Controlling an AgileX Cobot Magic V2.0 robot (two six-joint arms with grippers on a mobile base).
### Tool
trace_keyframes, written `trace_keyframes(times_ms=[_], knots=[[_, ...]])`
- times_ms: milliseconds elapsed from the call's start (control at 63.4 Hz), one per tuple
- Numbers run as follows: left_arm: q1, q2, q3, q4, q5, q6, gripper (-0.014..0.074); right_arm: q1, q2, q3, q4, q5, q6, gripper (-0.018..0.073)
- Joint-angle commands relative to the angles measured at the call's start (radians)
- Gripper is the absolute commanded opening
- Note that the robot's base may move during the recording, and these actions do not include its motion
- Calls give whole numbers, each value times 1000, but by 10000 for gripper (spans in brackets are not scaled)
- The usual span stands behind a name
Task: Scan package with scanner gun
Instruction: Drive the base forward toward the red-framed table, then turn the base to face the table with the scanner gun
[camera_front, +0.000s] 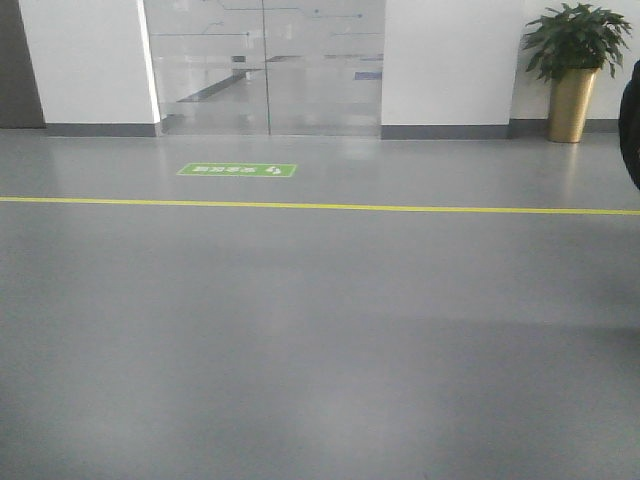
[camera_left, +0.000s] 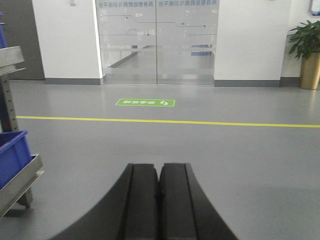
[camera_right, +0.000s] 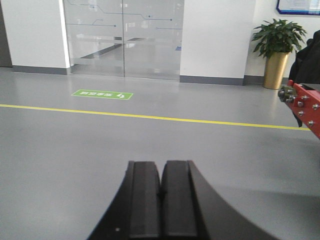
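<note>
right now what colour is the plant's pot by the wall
Gold, with a metallic sheen: the pot shows best in the exterior front-facing view.

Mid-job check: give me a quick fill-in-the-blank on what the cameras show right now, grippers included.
1. The left gripper and the right gripper are both ____, holding nothing.
2. The line painted across the floor is ____.
3. The pot under the plant is ____ in colour.
4. The bin on the metal rack beside the left arm is ____.

Missing words: shut; yellow; gold; blue.
</note>
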Motion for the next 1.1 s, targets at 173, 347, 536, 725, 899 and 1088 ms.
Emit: trace_keyframes(times_ms=[173,347,536,725,899,1088], knots=[[-7,-4,-4,3,-11,-6,-111,-2,-4,-1,-10,-29,1,-154],[-7,-4,-4,3,-11,-6,-111,-2,-4,-1,-10,-29,1,-154],[-7,-4,-4,3,-11,-6,-111,-2,-4,-1,-10,-29,1,-154],[-7,-4,-4,3,-11,-6,-111,-2,-4,-1,-10,-29,1,-154],[-7,-4,-4,3,-11,-6,-111,-2,-4,-1,-10,-29,1,-154],[-7,-4,-4,3,-11,-6,-111,-2,-4,-1,-10,-29,1,-154]])
